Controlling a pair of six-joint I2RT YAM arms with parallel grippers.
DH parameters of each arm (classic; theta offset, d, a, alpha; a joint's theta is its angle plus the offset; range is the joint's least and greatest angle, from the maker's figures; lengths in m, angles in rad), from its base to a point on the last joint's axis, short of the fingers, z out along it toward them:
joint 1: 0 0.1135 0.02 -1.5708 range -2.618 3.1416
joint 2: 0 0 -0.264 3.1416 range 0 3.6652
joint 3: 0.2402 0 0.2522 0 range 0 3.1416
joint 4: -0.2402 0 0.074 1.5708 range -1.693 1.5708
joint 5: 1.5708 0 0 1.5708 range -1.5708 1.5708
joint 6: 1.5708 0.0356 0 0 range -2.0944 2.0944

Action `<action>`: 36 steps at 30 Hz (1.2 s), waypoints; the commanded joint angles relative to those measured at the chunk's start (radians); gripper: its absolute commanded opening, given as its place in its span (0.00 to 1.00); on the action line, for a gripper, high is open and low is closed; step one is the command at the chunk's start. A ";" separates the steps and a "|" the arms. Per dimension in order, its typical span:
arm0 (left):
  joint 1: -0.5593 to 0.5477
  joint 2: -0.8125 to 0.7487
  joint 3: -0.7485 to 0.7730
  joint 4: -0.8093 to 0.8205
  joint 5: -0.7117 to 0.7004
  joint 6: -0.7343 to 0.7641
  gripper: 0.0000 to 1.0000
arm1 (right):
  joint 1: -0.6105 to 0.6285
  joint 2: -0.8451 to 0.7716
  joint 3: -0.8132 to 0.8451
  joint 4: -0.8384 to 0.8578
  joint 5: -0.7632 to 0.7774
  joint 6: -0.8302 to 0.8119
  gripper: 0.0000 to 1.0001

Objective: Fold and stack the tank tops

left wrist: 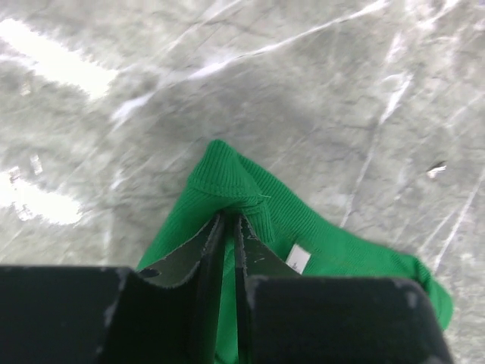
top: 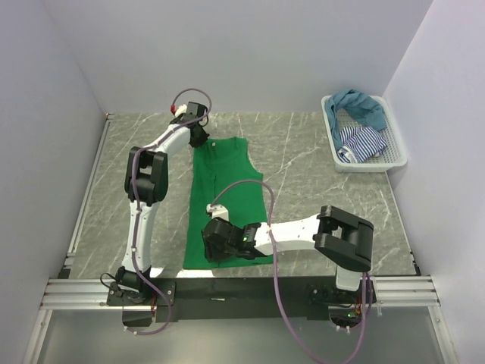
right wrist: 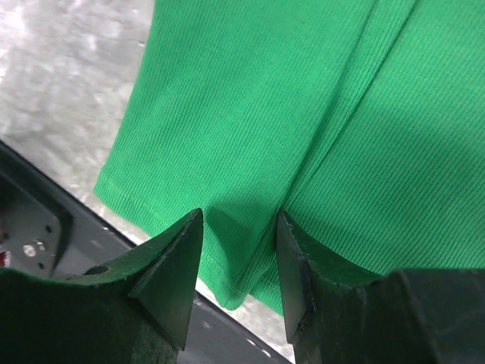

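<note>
The green tank top (top: 227, 199) was laid out lengthwise on the desk (top: 311, 163). Its far left shoulder strap was pinched between the nearly closed jaws of the left gripper (left wrist: 229, 218). At the near hem, a fold of the cloth was straddled by the right gripper (right wrist: 239, 224), its jaws held partly open. The teal tank top (top: 362, 106) and the striped tank top (top: 362, 142) were heaped in a basket (top: 371, 164) at the far right corner, well apart.
</note>
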 commanded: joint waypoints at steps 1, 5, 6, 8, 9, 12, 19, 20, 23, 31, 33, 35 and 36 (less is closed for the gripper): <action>0.005 0.037 0.077 0.025 0.032 0.022 0.17 | 0.018 0.069 0.000 -0.015 -0.084 0.025 0.50; 0.006 0.063 0.140 0.048 0.066 0.029 0.22 | 0.015 0.109 0.064 -0.013 -0.108 0.031 0.50; 0.008 0.069 0.155 0.063 0.089 0.034 0.23 | 0.013 0.117 0.078 -0.015 -0.108 0.033 0.50; 0.011 0.072 0.167 0.083 0.114 0.045 0.27 | -0.007 0.131 0.107 -0.001 -0.110 0.042 0.50; 0.015 0.068 0.175 0.103 0.141 0.048 0.28 | -0.017 0.131 0.110 0.010 -0.113 0.050 0.50; 0.031 0.036 0.168 0.172 0.206 0.054 0.34 | -0.053 0.109 0.103 0.043 -0.098 0.060 0.52; 0.044 -0.162 0.070 0.313 0.296 0.077 0.49 | -0.070 -0.077 0.077 0.024 -0.009 0.018 0.59; 0.044 -0.188 0.053 0.326 0.313 0.080 0.53 | -0.076 -0.107 0.065 0.017 -0.001 0.017 0.60; 0.044 -0.302 -0.030 0.352 0.325 0.069 0.57 | -0.134 -0.223 -0.001 0.008 -0.003 0.011 0.61; -0.043 -0.576 -0.386 0.318 0.298 -0.020 0.47 | -0.538 -0.339 -0.068 -0.085 -0.007 -0.123 0.62; -0.100 -0.680 -0.519 0.312 0.275 -0.037 0.43 | -0.614 -0.308 -0.043 -0.102 -0.022 -0.175 0.61; -0.177 -0.794 -0.617 0.327 0.260 -0.038 0.42 | -0.701 -0.245 0.006 -0.113 -0.062 -0.203 0.58; -0.208 -0.829 -0.698 0.326 0.231 -0.043 0.41 | -0.721 -0.219 0.024 -0.113 -0.073 -0.225 0.57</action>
